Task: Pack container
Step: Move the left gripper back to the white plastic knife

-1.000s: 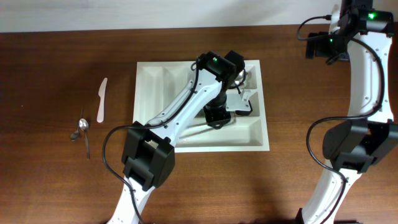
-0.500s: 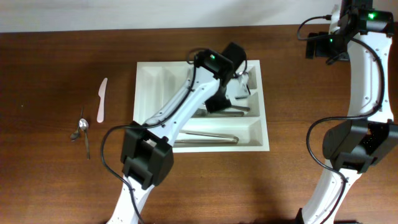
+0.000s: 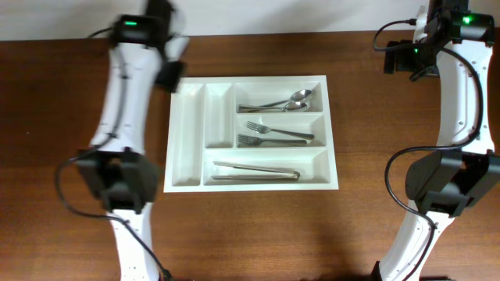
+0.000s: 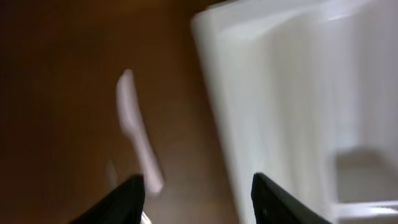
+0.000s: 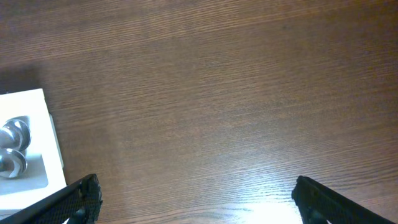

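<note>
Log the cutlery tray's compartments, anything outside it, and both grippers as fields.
tray: white, five compartments
far crosswise compartment: spoons
middle crosswise compartment: forks
near crosswise compartment: knives
narrow compartments: both empty
white knife: outside tray, blurred
left gripper: open, holding nothing
right gripper: open, holding nothing

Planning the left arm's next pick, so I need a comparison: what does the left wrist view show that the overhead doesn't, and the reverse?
Left wrist only: a blurred white knife lying on the table beside the container's outer wall. In the overhead view, the left arm covers that spot. Overhead only: the container's filled compartments, holding spoons, forks and knives. Both: the white container and the brown wooden table.
</note>
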You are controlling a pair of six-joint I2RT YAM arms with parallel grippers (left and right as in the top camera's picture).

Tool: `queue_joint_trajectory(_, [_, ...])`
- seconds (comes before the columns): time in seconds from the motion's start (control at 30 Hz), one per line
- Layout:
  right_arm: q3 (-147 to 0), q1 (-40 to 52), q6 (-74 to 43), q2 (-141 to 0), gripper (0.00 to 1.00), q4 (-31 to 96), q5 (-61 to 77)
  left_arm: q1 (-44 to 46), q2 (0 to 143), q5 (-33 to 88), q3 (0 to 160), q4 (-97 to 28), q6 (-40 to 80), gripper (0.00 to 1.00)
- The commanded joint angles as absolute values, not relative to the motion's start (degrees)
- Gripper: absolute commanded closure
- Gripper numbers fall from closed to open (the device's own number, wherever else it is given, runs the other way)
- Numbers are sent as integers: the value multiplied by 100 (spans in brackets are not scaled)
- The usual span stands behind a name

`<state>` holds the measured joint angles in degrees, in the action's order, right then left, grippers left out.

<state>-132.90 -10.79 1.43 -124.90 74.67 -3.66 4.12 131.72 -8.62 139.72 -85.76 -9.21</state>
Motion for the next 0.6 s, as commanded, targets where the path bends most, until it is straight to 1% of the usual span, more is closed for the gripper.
queue_joint_trajectory(0.0, [-13275,-1057,75,-12510,1,7454,-434,-242,13161,-755,13878,-8829,-156,42])
queue_joint_trajectory(0.13, [-13275,-1057,78,-12510,1,7454,-434,-812,13163,-349,13760,-8879,-47,42])
queue_joint_trajectory(0.23, [-13275,-1057,75,-12510,1,7454,-434,-987,13163,-342,13482,-8781,91,42])
queue_joint_trajectory(0.43, [-13275,-1057,78,-12510,1,7454,-434,-939,13161,-340,12381,-8239,316,42])
queue_joint_trajectory(0.57, [-13275,-1057,75,-12510,1,7454,-434,-805,13159,-276,11577,-7841,237,42])
